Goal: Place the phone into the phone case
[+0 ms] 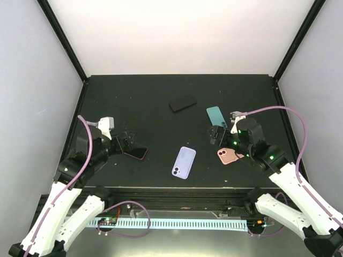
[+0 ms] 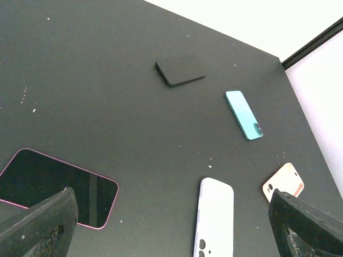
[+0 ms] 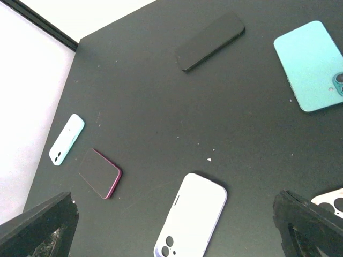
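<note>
A phone with a dark screen and pink rim (image 1: 137, 153) lies at the table's left, just beside my open, empty left gripper (image 1: 129, 143). In the left wrist view the phone (image 2: 53, 187) sits partly under the left finger (image 2: 37, 227). A lavender case (image 1: 184, 162) lies back up in the middle and shows in both wrist views (image 2: 215, 217) (image 3: 193, 219). A pink case (image 1: 229, 156) lies right of it. My right gripper (image 1: 217, 135) is open and empty, hovering between the pink case and a teal phone (image 1: 216, 116).
A black phone (image 1: 183, 103) lies face up toward the back middle, also in the left wrist view (image 2: 180, 70) and the right wrist view (image 3: 210, 41). The teal phone (image 3: 311, 64) lies camera side up. Black frame posts and white walls bound the dark table (image 1: 134, 107).
</note>
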Robot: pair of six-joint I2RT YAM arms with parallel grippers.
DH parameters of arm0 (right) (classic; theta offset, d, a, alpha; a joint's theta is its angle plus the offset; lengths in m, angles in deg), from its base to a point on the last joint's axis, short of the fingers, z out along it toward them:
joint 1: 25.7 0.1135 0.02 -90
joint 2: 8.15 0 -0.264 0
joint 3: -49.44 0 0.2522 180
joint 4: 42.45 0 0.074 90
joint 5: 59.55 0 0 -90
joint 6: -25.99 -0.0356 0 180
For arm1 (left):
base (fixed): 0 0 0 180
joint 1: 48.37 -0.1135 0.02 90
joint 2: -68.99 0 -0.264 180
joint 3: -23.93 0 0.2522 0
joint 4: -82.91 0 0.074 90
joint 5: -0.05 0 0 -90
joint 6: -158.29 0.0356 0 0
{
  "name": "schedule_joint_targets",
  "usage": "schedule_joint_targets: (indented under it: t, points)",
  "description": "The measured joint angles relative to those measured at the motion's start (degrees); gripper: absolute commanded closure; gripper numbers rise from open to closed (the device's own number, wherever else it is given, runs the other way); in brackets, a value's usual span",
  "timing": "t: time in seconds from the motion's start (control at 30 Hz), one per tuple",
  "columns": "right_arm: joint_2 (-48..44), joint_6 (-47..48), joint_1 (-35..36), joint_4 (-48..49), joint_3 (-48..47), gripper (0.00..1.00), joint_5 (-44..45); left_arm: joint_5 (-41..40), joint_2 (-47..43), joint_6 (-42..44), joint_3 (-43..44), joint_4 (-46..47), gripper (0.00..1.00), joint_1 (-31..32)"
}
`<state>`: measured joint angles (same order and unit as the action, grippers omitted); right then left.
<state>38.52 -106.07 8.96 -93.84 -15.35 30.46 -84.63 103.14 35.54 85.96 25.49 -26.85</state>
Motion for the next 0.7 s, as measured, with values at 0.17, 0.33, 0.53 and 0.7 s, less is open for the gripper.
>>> schedule_joint_targets:
  t: [0.17, 0.33, 0.53, 0.7]
  points:
    - [0.52, 3.13, 0.00, 2.10, 0.07, 0.00, -0.17, 0.35, 1.01, 0.70, 0.00, 0.04, 0.01, 0.00]
    - [4.20, 7.98, -0.02, 3.30, 0.04, 0.00, 2.19, 2.10, 3.06, 1.66, -0.13, -0.02, 0.01, 0.00]
    - [17.57, 13.29, -0.63, 2.14, -4.28, 0.01, 8.57, 7.91, 7.74, 2.97, -2.73, -0.04, 0.01, 0.00]
    - [31.82, 16.79, -2.84, 1.18, -11.76, 0.07, 14.67, 14.01, 11.74, 3.56, -6.12, 0.28, 0.09, 0.33]
